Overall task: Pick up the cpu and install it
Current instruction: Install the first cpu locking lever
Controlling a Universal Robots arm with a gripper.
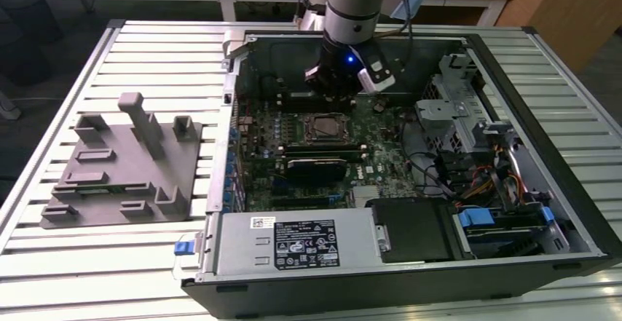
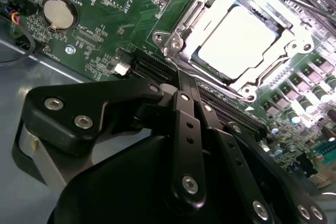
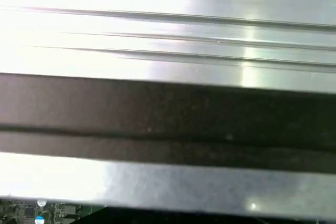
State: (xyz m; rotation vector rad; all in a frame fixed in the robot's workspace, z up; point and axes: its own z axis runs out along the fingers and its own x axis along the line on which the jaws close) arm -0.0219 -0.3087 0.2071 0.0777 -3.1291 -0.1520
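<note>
Sitting flat inside the metal-framed socket (image 2: 239, 40) at the upper right of the second wrist view, the cpu (image 2: 236, 38) shows its pale, shiny top, with the frame's edges around it. In the exterior view the same socket (image 1: 325, 127) lies near the middle of the frame, on the green board (image 1: 384, 157) inside the open computer case (image 1: 544, 190), and the arm hangs above it toward the top centre.

The gripper (image 2: 181, 85) fills the lower half of the second wrist view; its black links meet near the frame's middle, and nothing is seen held there, for the fingers are shut on nothing.

Such a chip is probably light, stiff and slick on top, with a delicate underside, so it should be held by two opposite edges and kept level.

A grey fixture (image 1: 121, 168) rests on the slatted surface (image 1: 58, 263) at centre left.
</note>
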